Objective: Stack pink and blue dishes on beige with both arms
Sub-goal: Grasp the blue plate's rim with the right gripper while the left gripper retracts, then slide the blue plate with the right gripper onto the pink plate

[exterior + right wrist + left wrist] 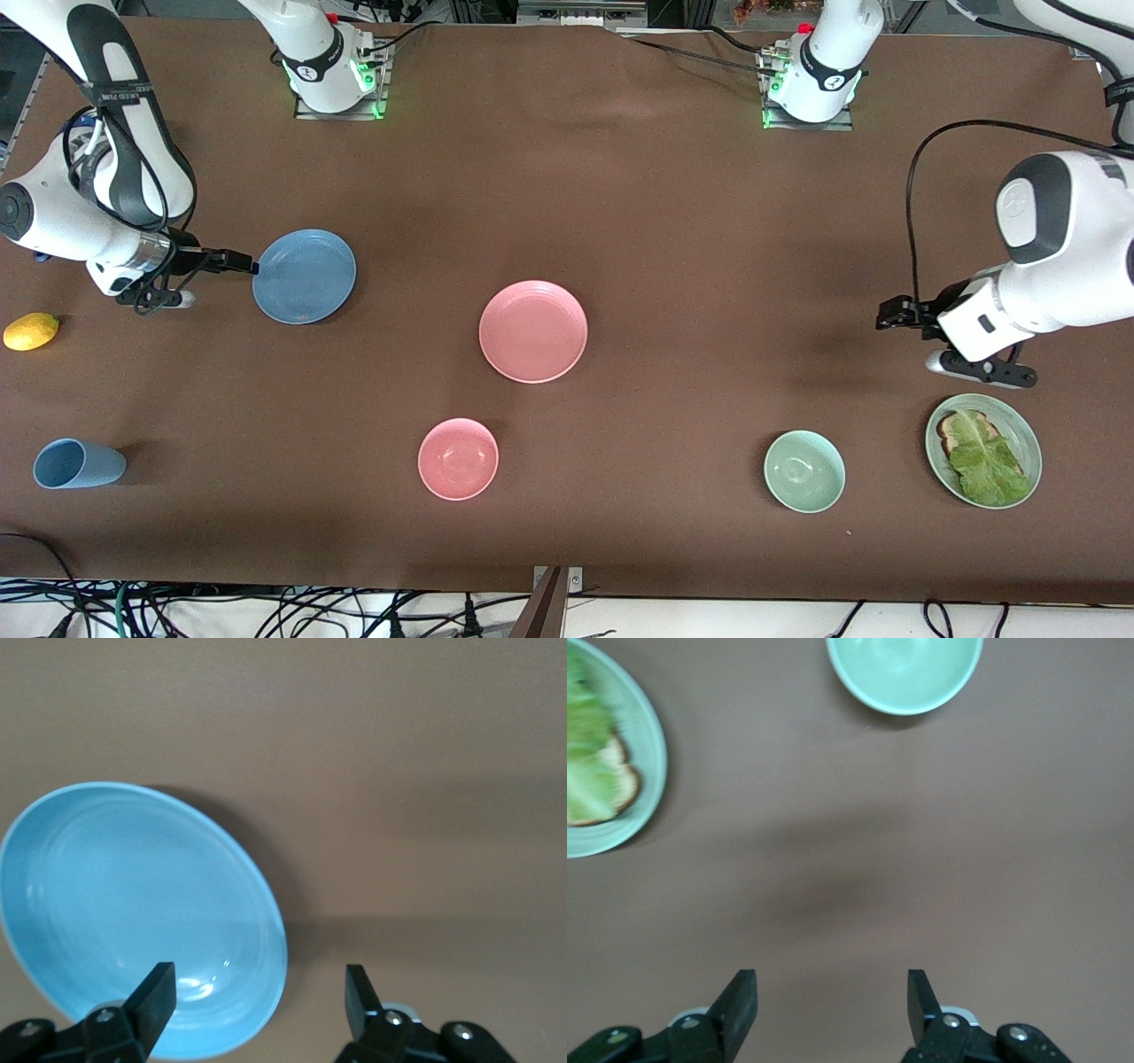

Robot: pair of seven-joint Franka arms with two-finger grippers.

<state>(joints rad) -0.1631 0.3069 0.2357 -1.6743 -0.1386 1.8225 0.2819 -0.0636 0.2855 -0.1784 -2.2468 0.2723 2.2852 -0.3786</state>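
Note:
The blue plate [304,276] lies flat toward the right arm's end of the table. My right gripper [248,263] is at its rim, open. In the right wrist view the blue plate [133,912] has its edge between the jaws of the right gripper [260,973], one finger over the plate and one over the tablecloth. At the table's middle lies the pink plate [532,330], untouched. My left gripper [884,315] hangs open over bare cloth toward the left arm's end, and the left gripper [833,979] holds nothing. No beige plate shows in any view.
A pink bowl [458,458] and a pale green bowl [804,470] stand nearer the camera than the pink plate. A green plate [1028,443] bears toast and lettuce. A light blue cup [78,463] and a lemon [31,330] lie at the right arm's end.

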